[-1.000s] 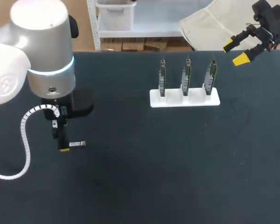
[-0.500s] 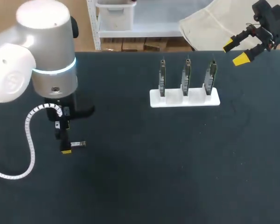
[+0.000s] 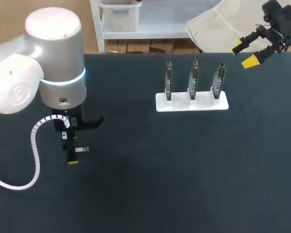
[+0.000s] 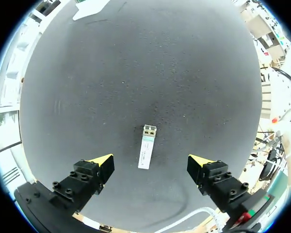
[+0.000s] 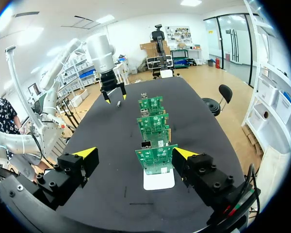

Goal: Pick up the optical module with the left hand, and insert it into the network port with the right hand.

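At the left of the dark table (image 3: pixel 184 170), the left arm (image 3: pixel 53 73) stands over the near-left area, a white coiled cable (image 3: pixel 35 141) looping from its wrist. The left gripper (image 3: pixel 72 156) points straight down with its fingers spread wide apart. The optical module (image 3: pixel 82 149) lies flat on the table directly under it, and in the head view one end pokes out to the right of the fingers. In the left wrist view the module (image 4: pixel 146 151) lies lengthwise in the gap of the left gripper (image 4: pixel 150 160), its metal end pointing away from the wrist. It is apart from both yellow tips, so nothing is held.

Right of the middle, toward the far edge, a white stand (image 3: pixel 191 103) holds three green circuit boards (image 3: pixel 194 77) upright in a row, each in its own slot.

At the far right corner the right gripper (image 3: pixel 243 54) hangs with its fingers wide open and empty. In its wrist view the right gripper (image 5: pixel 135 153) looks down the row of boards (image 5: pixel 156 158), and the stand's base (image 5: pixel 158 180) lies ahead of its fingers, not touching them.
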Controlling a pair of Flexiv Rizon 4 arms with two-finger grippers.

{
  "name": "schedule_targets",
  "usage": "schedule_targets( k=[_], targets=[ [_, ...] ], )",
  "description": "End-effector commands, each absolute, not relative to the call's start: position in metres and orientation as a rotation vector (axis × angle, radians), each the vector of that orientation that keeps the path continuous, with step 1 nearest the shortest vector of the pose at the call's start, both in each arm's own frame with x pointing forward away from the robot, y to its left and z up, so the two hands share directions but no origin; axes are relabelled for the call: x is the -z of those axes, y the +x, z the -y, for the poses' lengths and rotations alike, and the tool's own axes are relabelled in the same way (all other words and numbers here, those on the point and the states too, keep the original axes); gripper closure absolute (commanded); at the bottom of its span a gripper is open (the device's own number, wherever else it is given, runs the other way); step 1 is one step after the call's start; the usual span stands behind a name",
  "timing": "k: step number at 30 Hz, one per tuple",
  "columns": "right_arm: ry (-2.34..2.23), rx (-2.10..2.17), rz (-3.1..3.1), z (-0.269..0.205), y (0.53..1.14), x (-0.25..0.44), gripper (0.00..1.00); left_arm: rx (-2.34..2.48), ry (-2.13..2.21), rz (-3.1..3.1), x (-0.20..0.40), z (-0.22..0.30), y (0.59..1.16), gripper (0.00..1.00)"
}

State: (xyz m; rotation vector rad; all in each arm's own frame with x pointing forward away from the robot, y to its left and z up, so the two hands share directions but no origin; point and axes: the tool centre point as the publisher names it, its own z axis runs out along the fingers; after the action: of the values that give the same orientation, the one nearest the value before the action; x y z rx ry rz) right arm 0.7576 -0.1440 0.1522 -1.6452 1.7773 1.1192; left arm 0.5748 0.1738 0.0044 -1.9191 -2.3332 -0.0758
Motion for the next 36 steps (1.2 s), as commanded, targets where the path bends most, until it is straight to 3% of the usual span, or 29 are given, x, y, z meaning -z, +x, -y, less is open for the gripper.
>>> schedule_targets(
  k=[1,36],
  targets=[
    [-1.645,-1.118,-1.777,0.144,0.757,-0.152,0.00,0.073,-1.914,2.326,-0.002,-0.173,0.575,0.00],
    [-1.645,-1.118,-1.777,0.144,0.757,-0.152,0.00,0.008,-1.868,2.300,0.015,-0.173,0.572,0.00]
  ],
)
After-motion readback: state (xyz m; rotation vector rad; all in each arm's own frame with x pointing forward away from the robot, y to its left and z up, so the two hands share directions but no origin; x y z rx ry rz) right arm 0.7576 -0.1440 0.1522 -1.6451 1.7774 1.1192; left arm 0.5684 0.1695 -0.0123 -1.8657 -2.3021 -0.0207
